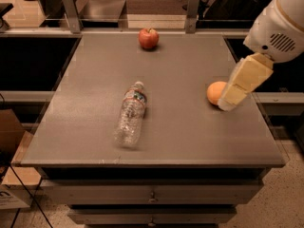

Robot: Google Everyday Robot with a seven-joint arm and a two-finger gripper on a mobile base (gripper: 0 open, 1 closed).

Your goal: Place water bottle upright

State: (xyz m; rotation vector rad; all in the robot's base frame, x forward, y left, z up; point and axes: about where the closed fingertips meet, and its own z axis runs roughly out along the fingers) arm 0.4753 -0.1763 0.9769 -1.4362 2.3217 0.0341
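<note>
The water bottle [130,115] lies on its side near the middle of the grey table [95,70], its white cap pointing away from me and its base toward the front edge. It is clear and crinkly with a red-and-blue band near the neck. My gripper [230,99] hangs from the white arm at the right, its cream-coloured fingers over the table's right side, right beside an orange [215,92] and well to the right of the bottle. It holds nothing that I can see.
A red apple [148,38] sits at the table's far edge, centre. Two metal posts [70,11] rise behind the table. A cardboard box [12,141] stands on the floor at the left. Drawers run below the front edge.
</note>
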